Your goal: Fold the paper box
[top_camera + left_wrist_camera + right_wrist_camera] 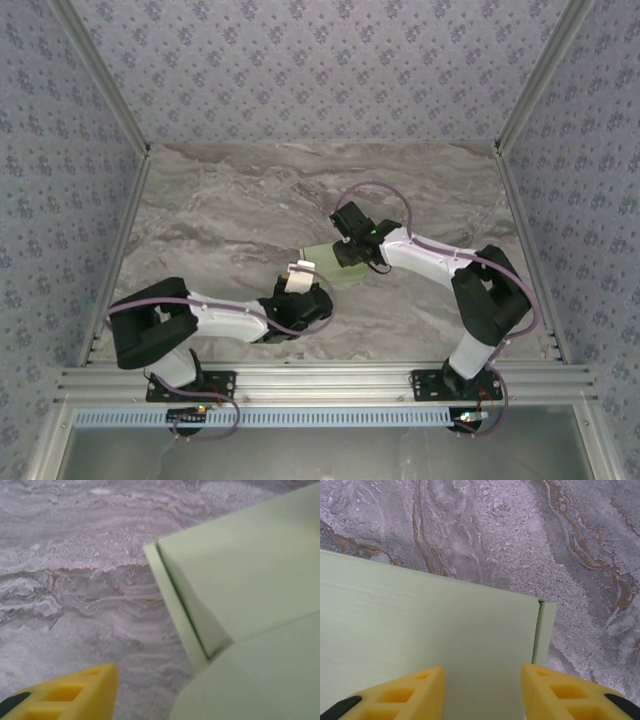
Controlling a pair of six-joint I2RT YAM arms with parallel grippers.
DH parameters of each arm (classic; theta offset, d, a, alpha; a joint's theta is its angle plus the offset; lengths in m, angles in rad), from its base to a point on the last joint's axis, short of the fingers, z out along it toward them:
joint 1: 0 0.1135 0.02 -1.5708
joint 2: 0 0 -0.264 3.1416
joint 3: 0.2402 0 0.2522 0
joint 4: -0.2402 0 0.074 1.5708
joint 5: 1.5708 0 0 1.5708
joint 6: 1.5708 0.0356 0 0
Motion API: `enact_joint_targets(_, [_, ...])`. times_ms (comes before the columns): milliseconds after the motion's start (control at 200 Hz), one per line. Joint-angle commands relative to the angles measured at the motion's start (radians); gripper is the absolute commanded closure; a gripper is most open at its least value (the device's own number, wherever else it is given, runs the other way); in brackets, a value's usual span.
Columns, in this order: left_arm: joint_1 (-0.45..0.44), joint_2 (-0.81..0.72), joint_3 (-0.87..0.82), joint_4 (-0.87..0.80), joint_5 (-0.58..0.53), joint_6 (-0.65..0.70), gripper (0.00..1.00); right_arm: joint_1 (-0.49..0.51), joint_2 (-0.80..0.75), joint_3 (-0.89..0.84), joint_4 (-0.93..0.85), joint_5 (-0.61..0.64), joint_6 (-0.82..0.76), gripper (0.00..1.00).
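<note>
Where the two arms meet near the middle of the table [230, 200], the paper box [338, 272] lies as a small pale green patch on the marbled grey-brown top. Seen from the left wrist, the paper box [250, 565] takes up the right side: a smooth green panel with a narrow strip folded along its left edge, a dark crease between them, and another green panel, blurred and close to the lens, across the lower right corner. From the right wrist, the paper box [420, 620] is a broad flat panel running off the left edge, with a thin flap along its right edge.

The right gripper [481, 674] points at that panel, its two yellow fingers [405, 695] apart, with green card showing in the gap. One finger lies over the card, the other near the card's right edge. Overhead, the right gripper [350, 255] reaches in from the upper right onto the box.

The left gripper [306, 270] sits just beside the box's left side. One yellow finger [75, 695] shows at the lower left of its wrist view, over bare table and apart from the card; from that alone I cannot tell whether this hand is spread or closed.

Flower-patterned walls [320, 60] enclose the table, and an aluminium rail [320, 380] carries the arm bases at the near edge.
</note>
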Motion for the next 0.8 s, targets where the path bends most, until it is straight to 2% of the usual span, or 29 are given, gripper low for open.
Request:
enact_joint_targets(0, [-0.009, -0.107, -0.047, -0.122, 0.103, -0.005, 0.44, 0.000, 0.033, 0.023, -0.054, 0.025, -0.023, 0.54])
enact_joint_targets(245, [0.000, -0.421, -0.093, -0.314, 0.247, 0.077, 0.33, 0.001, 0.044, 0.038, -0.043, 0.014, -0.045, 0.54])
enact_joint_targets(295, [0.040, -0.468, -0.086, -0.322, 0.322, 0.100, 0.31, 0.001, 0.040, 0.039, -0.043, 0.012, -0.049, 0.54])
enact_joint_targets(355, [0.144, -0.492, -0.069, -0.310, 0.467, 0.119, 0.30, 0.004, 0.025, 0.040, -0.043, 0.013, -0.054, 0.54])
enact_joint_targets(460, [0.316, -0.437, -0.024, -0.254, 0.654, 0.147, 0.30, 0.002, -0.030, 0.026, -0.037, 0.000, -0.050, 0.53])
enact_joint_targets(580, [0.437, -0.294, 0.046, -0.191, 0.740, 0.170, 0.30, -0.025, -0.112, -0.024, -0.019, -0.079, -0.015, 0.51])
enact_joint_targets(694, [0.494, -0.169, 0.102, -0.133, 0.828, 0.182, 0.30, -0.089, -0.173, -0.091, 0.020, -0.224, 0.016, 0.48])
enact_joint_targets(794, [0.503, -0.090, 0.144, -0.101, 0.874, 0.187, 0.30, -0.143, -0.183, -0.136, 0.036, -0.320, 0.042, 0.47])
